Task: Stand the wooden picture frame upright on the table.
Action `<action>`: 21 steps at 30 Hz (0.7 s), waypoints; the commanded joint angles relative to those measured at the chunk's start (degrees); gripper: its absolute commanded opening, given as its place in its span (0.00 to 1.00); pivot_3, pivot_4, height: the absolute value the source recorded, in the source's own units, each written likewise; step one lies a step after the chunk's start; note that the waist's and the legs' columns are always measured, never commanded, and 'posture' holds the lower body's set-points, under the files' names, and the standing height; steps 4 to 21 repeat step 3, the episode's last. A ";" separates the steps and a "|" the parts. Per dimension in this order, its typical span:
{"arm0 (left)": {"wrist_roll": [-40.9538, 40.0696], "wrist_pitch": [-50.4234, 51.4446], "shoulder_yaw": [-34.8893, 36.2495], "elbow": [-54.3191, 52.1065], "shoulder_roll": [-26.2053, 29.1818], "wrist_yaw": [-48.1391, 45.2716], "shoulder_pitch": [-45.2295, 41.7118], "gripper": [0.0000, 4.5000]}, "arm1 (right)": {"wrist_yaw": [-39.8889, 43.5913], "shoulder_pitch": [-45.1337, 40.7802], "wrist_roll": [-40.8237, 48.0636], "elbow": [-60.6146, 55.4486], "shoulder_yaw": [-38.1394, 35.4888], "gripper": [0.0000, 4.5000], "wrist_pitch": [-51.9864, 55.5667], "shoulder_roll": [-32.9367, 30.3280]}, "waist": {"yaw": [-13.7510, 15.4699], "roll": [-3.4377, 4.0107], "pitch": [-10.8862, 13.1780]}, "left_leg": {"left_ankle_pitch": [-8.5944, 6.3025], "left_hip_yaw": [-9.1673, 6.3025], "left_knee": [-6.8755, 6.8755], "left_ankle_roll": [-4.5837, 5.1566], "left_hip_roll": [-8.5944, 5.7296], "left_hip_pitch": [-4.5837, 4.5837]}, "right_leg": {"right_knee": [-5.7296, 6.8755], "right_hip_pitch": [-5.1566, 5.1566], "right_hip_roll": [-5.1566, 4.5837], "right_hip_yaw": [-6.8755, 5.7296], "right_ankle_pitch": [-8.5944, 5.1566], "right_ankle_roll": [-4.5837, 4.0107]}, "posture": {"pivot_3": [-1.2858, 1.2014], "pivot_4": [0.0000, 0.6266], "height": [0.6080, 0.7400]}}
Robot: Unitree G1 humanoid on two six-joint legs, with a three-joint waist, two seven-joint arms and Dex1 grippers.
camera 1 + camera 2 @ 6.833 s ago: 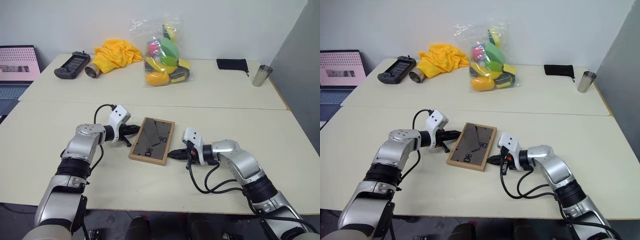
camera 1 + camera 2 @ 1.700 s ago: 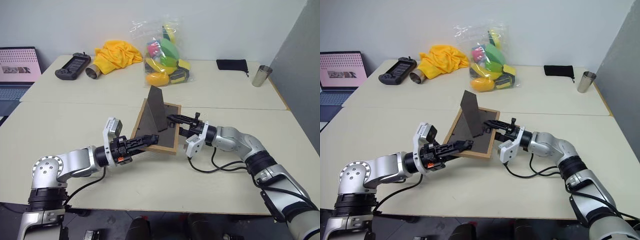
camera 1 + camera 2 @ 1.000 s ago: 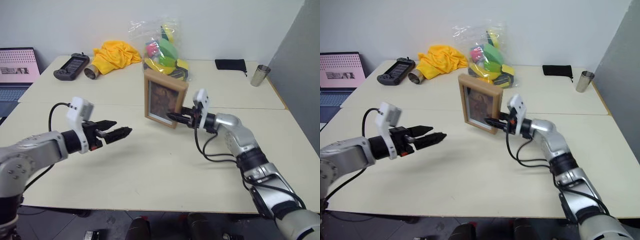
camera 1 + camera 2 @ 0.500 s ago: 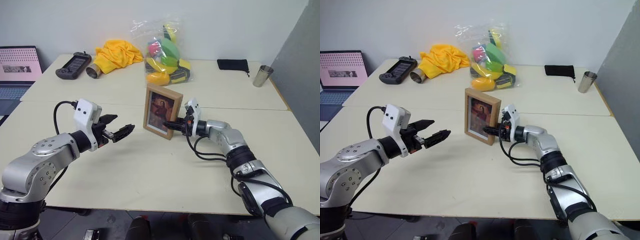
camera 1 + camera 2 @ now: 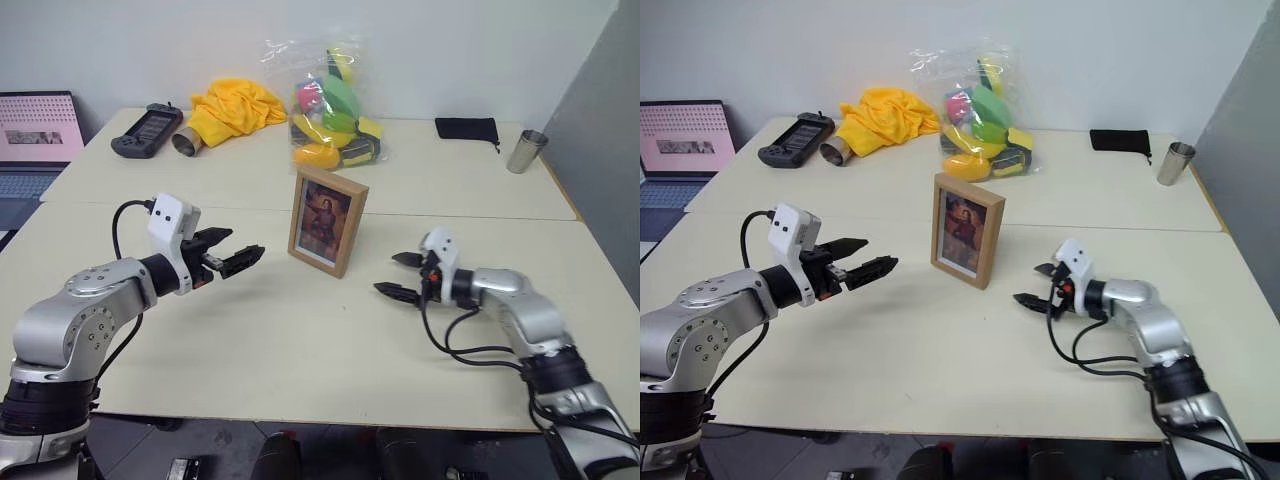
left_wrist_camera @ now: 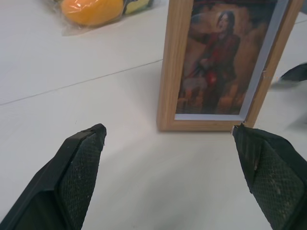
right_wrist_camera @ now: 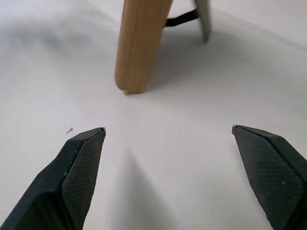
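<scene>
The wooden picture frame (image 5: 328, 220) now stands upright, unsupported, mid-table (image 5: 300, 340). Right gripper (image 5: 402, 274) has released it and withdrawn rightward, jaws apart; left gripper (image 5: 236, 258), left of it, jaws apart. Task appears complete.

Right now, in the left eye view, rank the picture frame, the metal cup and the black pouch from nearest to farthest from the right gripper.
1. wooden picture frame, standing upright just left of the right gripper.
2. metal cup, far right table edge.
3. black pouch, at the back; nearly level with the cup, hard to call.
</scene>
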 commanded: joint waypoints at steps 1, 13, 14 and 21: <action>0.51 -0.16 2.32 0.07 1.71 -3.03 -0.72 1.00 | -5.25 0.92 5.46 -13.41 -5.41 0.99 7.99 0.34 | -0.28 0.00 0.00 | 0.00 -0.01 0.00 0.00 0.04 0.04 | 0.01 0.00 0.05 0.01 0.00 0.00 | 0.52 0.24 1.00; 0.64 0.10 2.28 0.36 2.29 -4.66 -0.41 1.00 | -7.72 1.74 7.19 -16.51 -6.70 0.99 11.25 1.25 | -0.32 -0.01 0.00 | 0.00 -0.07 -0.01 0.00 0.06 0.06 | 0.03 0.01 0.12 0.00 0.00 0.01 | 0.52 0.24 1.00; 0.64 0.10 2.28 0.36 2.29 -4.66 -0.41 1.00 | -7.72 1.74 7.19 -16.51 -6.70 0.99 11.25 1.25 | -0.32 -0.01 0.00 | 0.00 -0.07 -0.01 0.00 0.06 0.06 | 0.03 0.01 0.12 0.00 0.00 0.01 | 0.52 0.24 1.00; 0.64 0.10 2.28 0.36 2.29 -4.66 -0.41 1.00 | -7.72 1.74 7.19 -16.51 -6.70 0.99 11.25 1.25 | -0.32 -0.01 0.00 | 0.00 -0.07 -0.01 0.00 0.06 0.06 | 0.03 0.01 0.12 0.00 0.00 0.01 | 0.52 0.24 1.00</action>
